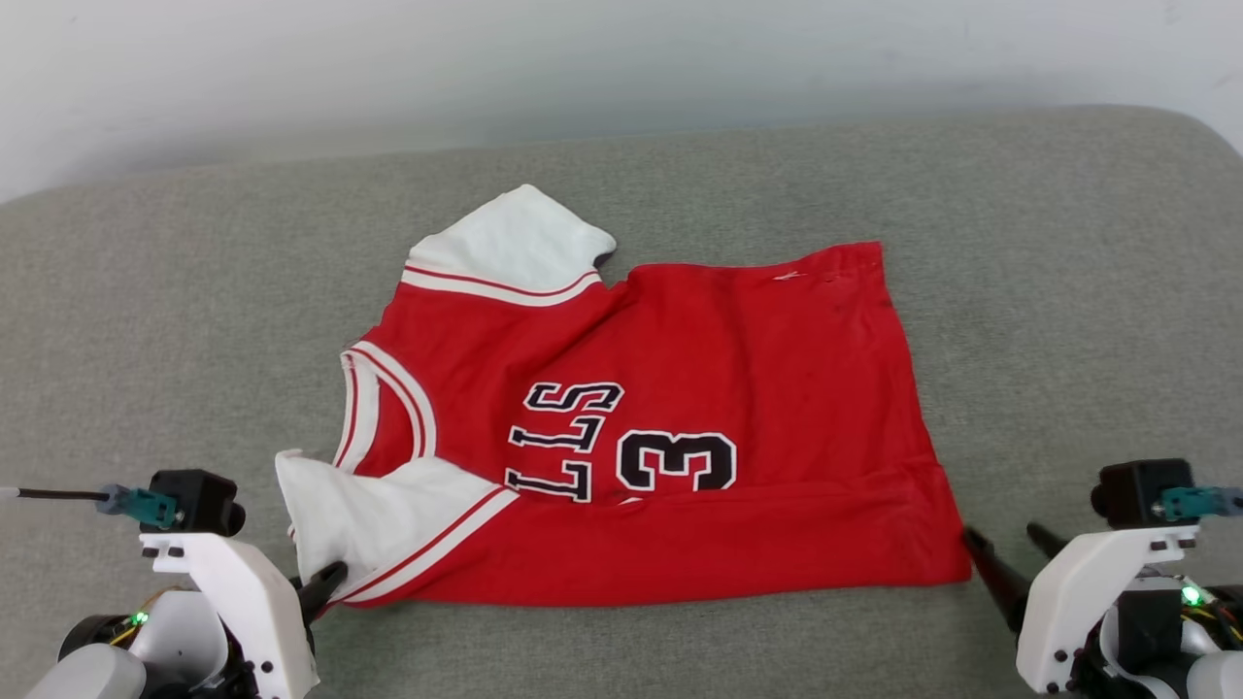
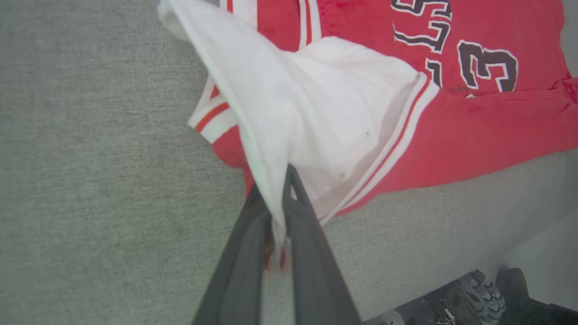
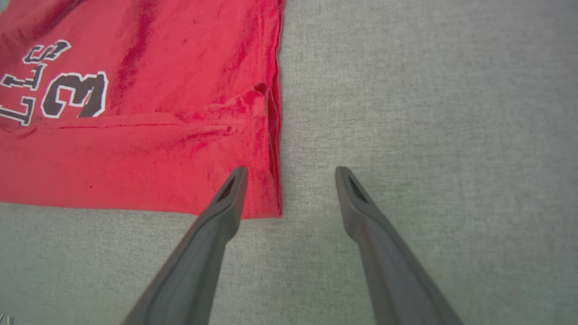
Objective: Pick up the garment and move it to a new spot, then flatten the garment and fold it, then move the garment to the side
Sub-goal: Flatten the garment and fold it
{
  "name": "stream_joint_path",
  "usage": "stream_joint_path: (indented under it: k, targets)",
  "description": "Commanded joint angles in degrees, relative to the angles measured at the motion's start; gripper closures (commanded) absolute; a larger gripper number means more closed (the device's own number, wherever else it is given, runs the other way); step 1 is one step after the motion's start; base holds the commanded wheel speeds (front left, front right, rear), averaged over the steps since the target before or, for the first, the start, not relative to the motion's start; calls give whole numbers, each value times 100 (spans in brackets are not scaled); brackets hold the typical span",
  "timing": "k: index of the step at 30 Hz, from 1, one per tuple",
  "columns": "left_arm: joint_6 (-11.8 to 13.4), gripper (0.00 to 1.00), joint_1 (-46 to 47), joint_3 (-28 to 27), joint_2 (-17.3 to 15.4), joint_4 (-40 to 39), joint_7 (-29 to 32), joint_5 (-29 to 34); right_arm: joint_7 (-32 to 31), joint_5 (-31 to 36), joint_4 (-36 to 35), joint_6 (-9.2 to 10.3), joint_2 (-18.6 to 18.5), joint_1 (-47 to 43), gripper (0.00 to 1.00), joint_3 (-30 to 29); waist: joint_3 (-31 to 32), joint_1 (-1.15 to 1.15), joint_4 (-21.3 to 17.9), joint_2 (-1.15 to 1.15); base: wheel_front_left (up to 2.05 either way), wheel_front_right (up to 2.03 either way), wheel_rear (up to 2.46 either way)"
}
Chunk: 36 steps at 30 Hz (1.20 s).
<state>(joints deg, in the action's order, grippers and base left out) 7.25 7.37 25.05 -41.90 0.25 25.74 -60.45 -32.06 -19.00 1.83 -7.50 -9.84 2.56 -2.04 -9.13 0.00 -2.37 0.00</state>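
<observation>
Left gripper pinches the white sleeve of the red shirt, which lies spread on a grey cushion. Right gripper stands open, straddling the shirt's bottom corner.

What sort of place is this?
Likely an indoor robot test setup: a grey fabric-covered padded surface against a plain white wall, with the garment spread on it.
</observation>
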Motion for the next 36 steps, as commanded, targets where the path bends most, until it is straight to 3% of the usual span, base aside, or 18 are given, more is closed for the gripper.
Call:
stream_joint_path:
  k: [1, 4, 15, 16, 18, 28, 36]
  targets:
    - [28, 100, 40, -5, -24, -58, -30, 44, -154, -29, -1, 2, -32, -32, 0, 27, -21, 0, 52, 0, 0, 0, 0]
    - [81, 100, 103, -1, -54, -267, -55, 129, -606, -125, -19, 3, -87, 89, 0, 126, -123, 0, 133, 0, 0, 0, 0]
    - [122, 100, 218, 76, 0, -495, -72, 268, -1184, -328, 793, 1, 56, 535, 2, 677, -508, 0, 281, 0, 0, 0, 0]
    - [125, 100, 215, 76, 7, -491, -82, 266, -1225, -365, 848, 0, 78, 532, 50, 710, -516, 0, 280, 0, 0, 0, 0]
    - [129, 100, 195, 79, 14, -474, -83, 257, -1281, -413, 916, -1, 94, 572, 100, 752, -514, 0, 274, 0, 0, 0, 0]
    - [191, 100, 4, 62, 50, -525, -297, 323, -1199, -507, 588, 2, -204, 757, 100, 644, -156, 0, 240, 0, 0, 0, 0]
    - [408, 100, -348, 158, 69, -685, -343, 366, -1286, -631, 446, 2, -329, 424, 100, 684, 481, 0, 290, 0, 0, 0, 0]
